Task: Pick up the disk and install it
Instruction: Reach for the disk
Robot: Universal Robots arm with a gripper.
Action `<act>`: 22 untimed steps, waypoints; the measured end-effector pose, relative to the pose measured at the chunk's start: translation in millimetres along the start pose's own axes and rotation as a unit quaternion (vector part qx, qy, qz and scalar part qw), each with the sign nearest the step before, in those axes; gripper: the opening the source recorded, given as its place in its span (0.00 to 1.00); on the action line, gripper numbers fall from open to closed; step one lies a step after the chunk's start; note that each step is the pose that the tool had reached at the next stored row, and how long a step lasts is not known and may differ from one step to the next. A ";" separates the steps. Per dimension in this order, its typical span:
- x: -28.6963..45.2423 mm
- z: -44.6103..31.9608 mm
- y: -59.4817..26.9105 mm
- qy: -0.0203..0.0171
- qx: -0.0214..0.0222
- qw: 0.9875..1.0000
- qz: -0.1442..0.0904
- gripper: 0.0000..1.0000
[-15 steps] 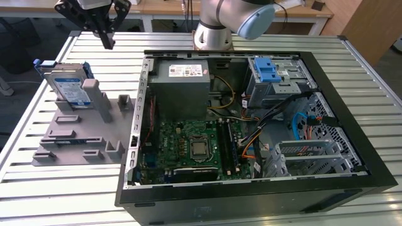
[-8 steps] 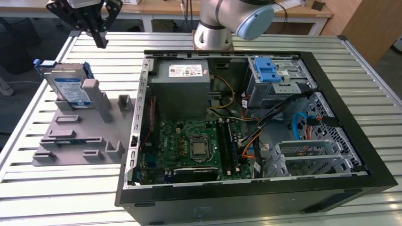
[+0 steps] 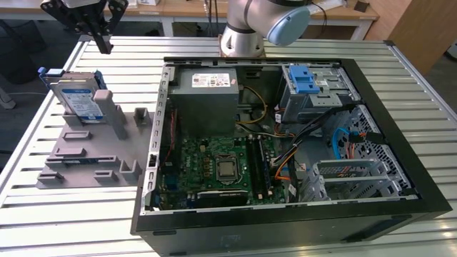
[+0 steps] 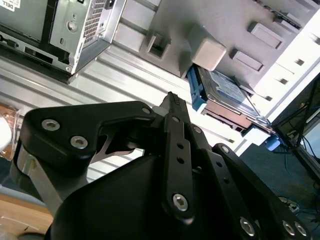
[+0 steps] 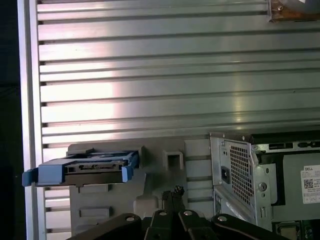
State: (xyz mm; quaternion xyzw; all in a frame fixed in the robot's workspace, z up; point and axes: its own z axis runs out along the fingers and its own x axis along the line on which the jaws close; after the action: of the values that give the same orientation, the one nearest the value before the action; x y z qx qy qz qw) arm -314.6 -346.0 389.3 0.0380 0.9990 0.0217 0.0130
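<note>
The disk (image 3: 78, 99) is a silver drive with a blue-and-white label in a bright blue frame. It stands on edge in the grey slotted stand (image 3: 85, 155) at the exterior view's left. My gripper (image 3: 105, 47) hangs above and behind it, well clear of its top edge, shut with nothing between the fingers. The second wrist view looks along the closed fingertips (image 4: 172, 100) toward the disk (image 4: 225, 92) in the stand (image 4: 210, 30). In the first wrist view the disk (image 5: 85, 167) shows edge-on beside the gripper (image 5: 172, 192).
An open computer case (image 3: 371, 80) lies on the slatted metal table (image 3: 71, 214), to the right of the stand in the exterior view. Inside are a power supply (image 3: 207, 96), a motherboard (image 3: 221, 166) and a grey drive cage with a blue latch (image 3: 307, 80).
</note>
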 end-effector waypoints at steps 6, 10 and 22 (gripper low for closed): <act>13.9 1.8 -0.9 0.000 0.001 1.000 0.000 0.11; 17.8 2.9 -1.2 0.001 0.006 1.000 0.000 0.11; 42.4 4.6 -2.6 0.009 0.006 1.000 0.000 0.11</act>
State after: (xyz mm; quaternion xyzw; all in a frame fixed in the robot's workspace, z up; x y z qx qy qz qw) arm -356.8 -345.2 383.5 0.0382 0.9991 0.0157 0.0039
